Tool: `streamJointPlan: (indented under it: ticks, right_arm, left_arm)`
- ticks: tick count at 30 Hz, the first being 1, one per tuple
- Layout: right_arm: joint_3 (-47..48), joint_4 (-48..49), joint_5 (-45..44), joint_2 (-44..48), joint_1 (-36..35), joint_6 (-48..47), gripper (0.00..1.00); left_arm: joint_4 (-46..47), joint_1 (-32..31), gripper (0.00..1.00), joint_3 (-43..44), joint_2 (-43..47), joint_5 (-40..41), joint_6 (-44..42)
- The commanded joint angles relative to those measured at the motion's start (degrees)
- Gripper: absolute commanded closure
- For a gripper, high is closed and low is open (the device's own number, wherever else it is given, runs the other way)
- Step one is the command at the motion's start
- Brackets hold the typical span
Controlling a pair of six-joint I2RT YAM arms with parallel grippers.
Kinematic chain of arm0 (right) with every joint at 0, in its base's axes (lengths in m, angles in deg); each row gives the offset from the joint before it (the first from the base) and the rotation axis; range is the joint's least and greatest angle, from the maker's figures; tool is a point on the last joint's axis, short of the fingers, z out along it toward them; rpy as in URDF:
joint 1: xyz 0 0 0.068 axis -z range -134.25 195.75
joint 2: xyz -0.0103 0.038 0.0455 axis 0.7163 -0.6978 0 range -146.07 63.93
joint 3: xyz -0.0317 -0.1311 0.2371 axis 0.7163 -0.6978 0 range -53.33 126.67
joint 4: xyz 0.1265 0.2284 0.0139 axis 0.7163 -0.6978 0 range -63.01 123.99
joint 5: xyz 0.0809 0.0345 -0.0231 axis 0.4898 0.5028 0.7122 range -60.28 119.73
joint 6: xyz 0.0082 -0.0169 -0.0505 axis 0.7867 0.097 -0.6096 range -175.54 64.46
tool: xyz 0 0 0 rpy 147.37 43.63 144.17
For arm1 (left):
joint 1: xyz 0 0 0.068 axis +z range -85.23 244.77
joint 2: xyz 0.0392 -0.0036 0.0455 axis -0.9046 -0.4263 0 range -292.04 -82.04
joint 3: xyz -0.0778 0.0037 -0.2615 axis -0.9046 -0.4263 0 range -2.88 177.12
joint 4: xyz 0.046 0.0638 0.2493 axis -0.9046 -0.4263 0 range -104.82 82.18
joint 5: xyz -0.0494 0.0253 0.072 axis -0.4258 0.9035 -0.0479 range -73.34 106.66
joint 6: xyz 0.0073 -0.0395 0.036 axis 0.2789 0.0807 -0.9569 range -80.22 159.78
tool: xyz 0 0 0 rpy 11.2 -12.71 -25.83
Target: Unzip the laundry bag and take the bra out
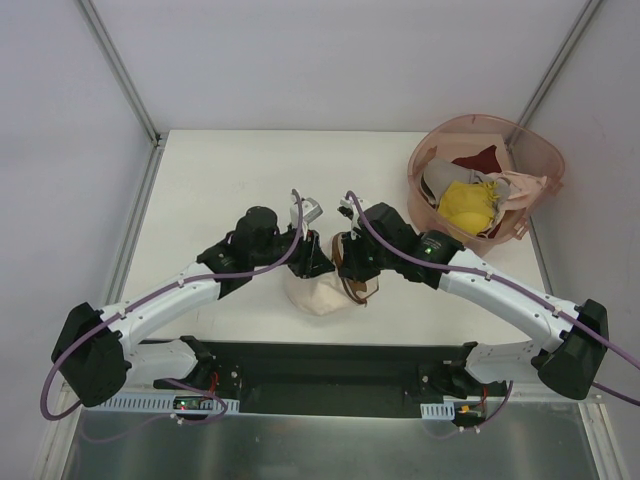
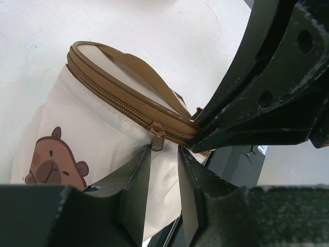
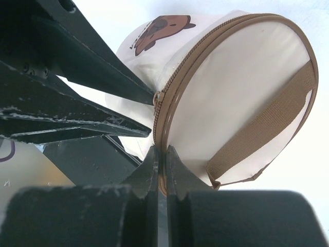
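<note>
Top external view first: on the left, we see the left gripper (image 1: pixel 318 262) reach in high over the white table (image 1: pixel 230 180) and meet the near-left upper edge of the laundry bag (image 1: pixel 318 297), which lies on the table between the two arms, just ahead of their bases. From the left wrist, we see its fingers (image 2: pixel 134 185) set only narrowly apart. The small metal zipper pull (image 2: pixel 158 141) hangs right at the mouth of that gap, against the tip of one finger, and is not clamped. The bag lies tipped on its side, its brown zipper trim (image 2: pixel 113 98) closed along all we can see, so its contents are hidden. A brown bear print (image 2: pixel 51 164) shows on its cream wall, and a brown strap (image 3: pixel 262 123) crosses its round end. Moving right, the right gripper (image 1: pixel 348 272) comes in from the other side. From the right wrist, we see its fingers (image 3: pixel 149 177) pressed almost together, pinching the trim at the rim of the bag, just beside the pull. At the far right, well apart from the bag, stands a pink basket (image 1: pixel 545 160) holding a yellow garment (image 1: pixel 468 205) and a dark red cloth (image 1: pixel 480 160).
</note>
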Motion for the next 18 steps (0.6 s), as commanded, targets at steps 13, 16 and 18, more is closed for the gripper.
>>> streamJointPlan:
  ticks: [13,16,18]
  right_arm:
    - [0.4,2.3,1.5,1.0,0.1,0.2,0.99]
    - [0.1,2.6,1.6,1.1,0.1,0.3,0.99]
    - [0.0,2.9,1.6,0.9,0.2,0.4,0.99]
  left_arm:
    - [3.2,-0.8,0.92,2.8,0.4,1.8,0.8]
    - [3.1,-0.8,0.99,3.0,0.7,2.2,0.8]
    - [3.1,-0.8,1.00,3.2,0.6,2.1,1.0]
